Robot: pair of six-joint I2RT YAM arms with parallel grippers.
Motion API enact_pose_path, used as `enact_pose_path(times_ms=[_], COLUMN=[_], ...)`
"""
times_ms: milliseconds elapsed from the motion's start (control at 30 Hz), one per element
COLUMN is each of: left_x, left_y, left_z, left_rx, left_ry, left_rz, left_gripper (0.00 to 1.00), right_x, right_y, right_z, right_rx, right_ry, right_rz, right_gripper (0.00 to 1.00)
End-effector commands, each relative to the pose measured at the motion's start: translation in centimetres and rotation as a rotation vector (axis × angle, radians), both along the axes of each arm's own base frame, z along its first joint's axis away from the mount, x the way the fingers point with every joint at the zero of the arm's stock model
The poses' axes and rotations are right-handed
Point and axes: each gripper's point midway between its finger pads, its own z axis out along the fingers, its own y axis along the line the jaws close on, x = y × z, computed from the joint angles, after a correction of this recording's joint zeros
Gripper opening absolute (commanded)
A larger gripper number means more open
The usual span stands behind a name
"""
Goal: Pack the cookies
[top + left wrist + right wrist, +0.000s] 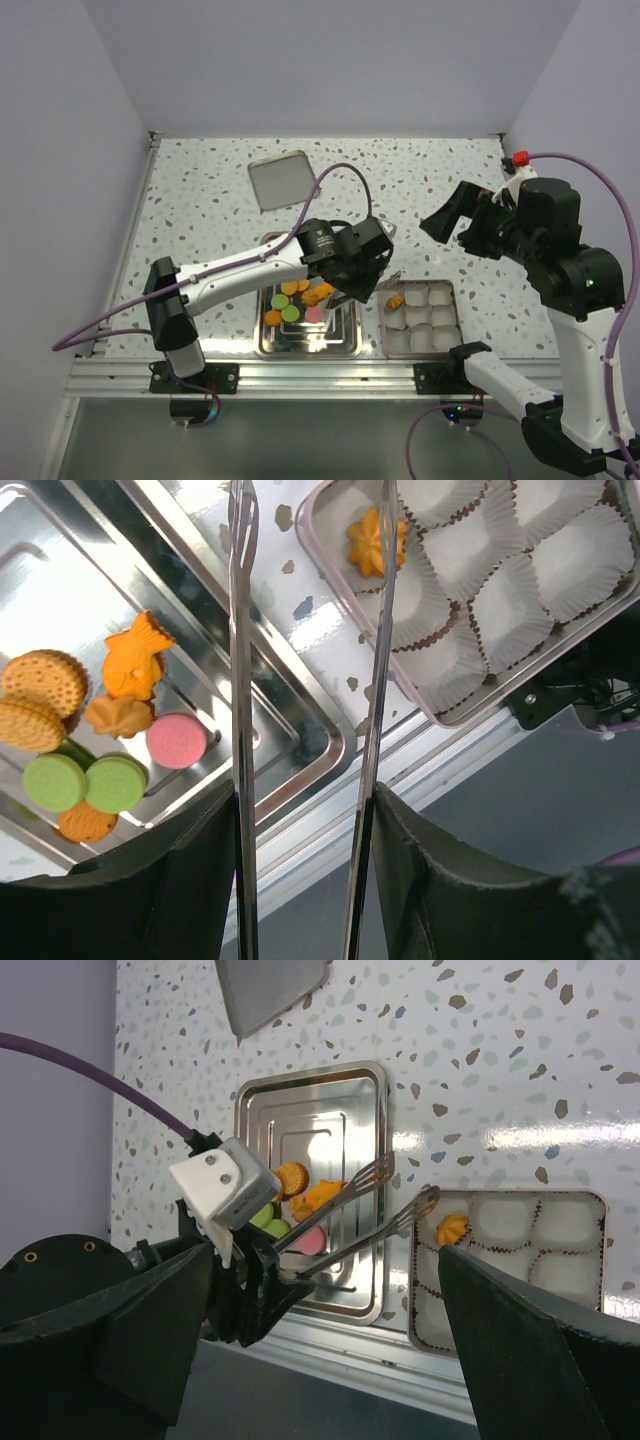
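Tong fingers: the long metal fingers (240, 680) of the left pincer (408, 1182) stand apart with nothing between them. The pincer is released and hangs above the strip of desk (200, 220) between tray and tin.
Right pincer: the right pincer (447, 230) is spread wide and empty, raised well apart from the tin.
Cookies: one orange flower cookie (375, 540) lies in a corner liner of the tin (308, 525). The others lie close together on the steel tray (60, 570).
Step in hand: I judge it is the next pick from the tray.
Good choice: the pink cookie (177, 740) or the fish-shaped cookie (135, 658), because each has bare steel beside it.
Grip: put one blade on each side and close softly, as biscuit probably crumbles.
Lift: go straight up before crossing the tray rim.
Placing: aim at an empty liner (470, 550) next to the filled one and release low, so the paper does not fold.
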Motion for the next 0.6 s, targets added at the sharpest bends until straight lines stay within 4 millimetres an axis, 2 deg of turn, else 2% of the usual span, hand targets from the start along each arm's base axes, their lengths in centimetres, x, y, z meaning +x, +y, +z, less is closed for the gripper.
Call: enact_pose_path(times_ms=[0,133,233,300,367,400,500,567], left_x=[1.1,1.7,1.7,1.4,1.2,0.7,-0.2,-0.6], left_y=[2.4,6.0,9.1,11.3,12.5,13.4,14.5,14.2], left_z=[4.6,6.2,6.6,5.6,4.6,3.4,1.3,0.6], left_rx=[-0.046,-0.017,0.028,0.074,0.105,0.137,0.183,0.172], left_ry=[-0.082,-0.116,-0.129,-0.122,-0.116,-0.102,-0.064,-0.046], left_rz=[0.064,0.119,0.156,0.172,0.183,0.181,0.175,0.170], left_gripper=[0.57,0.57,0.57,0.57,0.57,0.57,0.57,0.57], right_x=[-0.2,-0.2,-0.1,0.0,0.3,0.3,0.6,0.6], right_y=[-0.2,-0.1,0.1,0.3,0.5,0.5,0.8,0.8], right_z=[-0.1,-0.4,-0.7,-0.8,-1.0,-1.0,-1.1,-1.2], right_rx=[0.000,0.003,0.010,0.017,0.027,0.030,0.037,0.041], right_ry=[-0.002,0.007,0.014,0.017,0.024,0.025,0.031,0.034], right_rz=[-0.009,-0.009,-0.005,-0.003,-0.001,-0.001,0.004,0.004], right_gripper=[0.99,0.99,0.99,0.99,0.99,0.99,0.99,0.99])
